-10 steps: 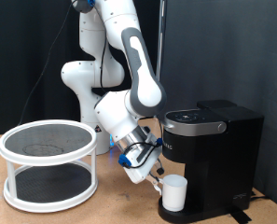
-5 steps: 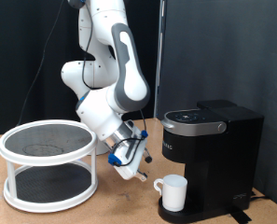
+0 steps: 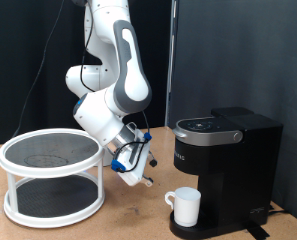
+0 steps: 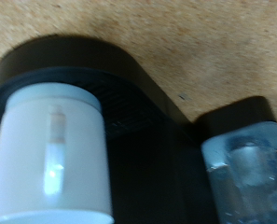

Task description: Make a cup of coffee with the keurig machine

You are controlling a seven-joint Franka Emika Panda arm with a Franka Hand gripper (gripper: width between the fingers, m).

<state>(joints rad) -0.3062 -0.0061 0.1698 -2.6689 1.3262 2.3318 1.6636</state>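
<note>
The small white cup stands on the low drip tray of the black keurig machine, under its spout, with its handle towards the exterior view's left. The machine's lid is down. My gripper hangs in the air left of the cup and a little higher, clear of it, open with nothing in it. In the wrist view the cup shows large and blurred on the black drip tray. My fingers do not show there.
A white two-tier round rack with dark mesh shelves stands on the wooden table at the exterior view's left. The arm's base is behind it. A black curtain hangs behind the machine.
My gripper was at the cup's handle on the drip tray a second ago. It has let go and drawn back to the left and up. The cup stays on the tray.
</note>
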